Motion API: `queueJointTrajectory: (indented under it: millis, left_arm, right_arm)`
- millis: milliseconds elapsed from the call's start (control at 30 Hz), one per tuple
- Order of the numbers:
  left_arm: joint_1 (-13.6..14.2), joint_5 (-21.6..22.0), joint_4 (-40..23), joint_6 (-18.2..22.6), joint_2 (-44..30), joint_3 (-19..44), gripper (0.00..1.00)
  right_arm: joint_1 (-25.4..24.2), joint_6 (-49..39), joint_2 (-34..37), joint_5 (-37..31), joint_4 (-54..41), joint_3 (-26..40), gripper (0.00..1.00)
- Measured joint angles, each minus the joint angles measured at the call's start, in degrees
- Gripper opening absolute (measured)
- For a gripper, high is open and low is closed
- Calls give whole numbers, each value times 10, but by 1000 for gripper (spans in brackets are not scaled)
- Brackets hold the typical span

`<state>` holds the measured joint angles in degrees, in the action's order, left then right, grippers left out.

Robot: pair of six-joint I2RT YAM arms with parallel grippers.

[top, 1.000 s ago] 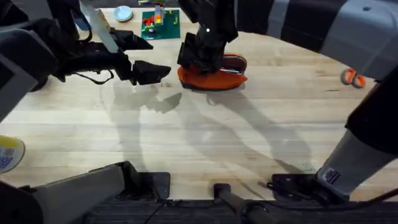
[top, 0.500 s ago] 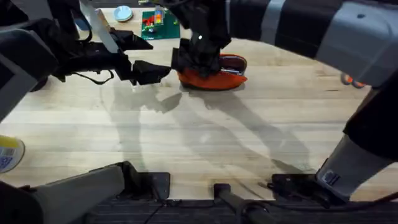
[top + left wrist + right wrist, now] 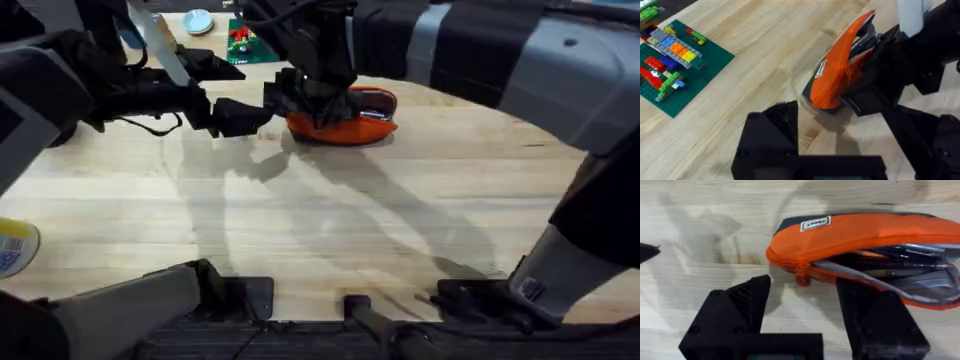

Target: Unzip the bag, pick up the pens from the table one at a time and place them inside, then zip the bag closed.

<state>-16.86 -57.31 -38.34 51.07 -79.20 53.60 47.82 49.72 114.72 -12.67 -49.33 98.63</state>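
1 bag [image 3: 850,235] lies on the pale wooden bench [image 3: 330,230], far side of centre: soft orange fabric over a dark navy base, elongated, its top zipper open along most of its length. Inside, slim dark and silvery shafts lie lengthwise, probably the pens [image 3: 900,267]; I cannot count them.

2 arms reach in. The right gripper [image 3: 805,302] hangs over the bag's closed end, its 2 black blocky fingers spread wide with the orange zipper pull [image 3: 801,275] just beyond the gap between them, gripping nothing. The arm itself sweeps in large and dark across the overhead view from the right.

The left gripper [image 3: 245,113] stretches level from the left, its tip just beside the bag's left end; in its wrist view the fingers stand apart and hold nothing.

Farther off sit 1 green studded baseplate [image 3: 677,75] carrying coloured plastic bricks and 1 small round white disc [image 3: 198,21]
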Motion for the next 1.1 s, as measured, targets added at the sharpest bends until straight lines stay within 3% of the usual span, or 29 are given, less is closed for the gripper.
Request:
queueJointTrajectory:
  millis: [300, 567, 1100]
  left_arm:
    - [0, 0, 0, 0, 0, 0, 993]
    - [1, -1, 0, 0, 0, 0, 993]
    - [1, -1, 1, 0, 0, 0, 992]
  right_arm:
    - [3, 2, 0, -4, 4, 0, 700]
    - [4, 4, 0, -14, 5, 0, 470]
    - [4, 2, 6, -24, 4, 0, 395]
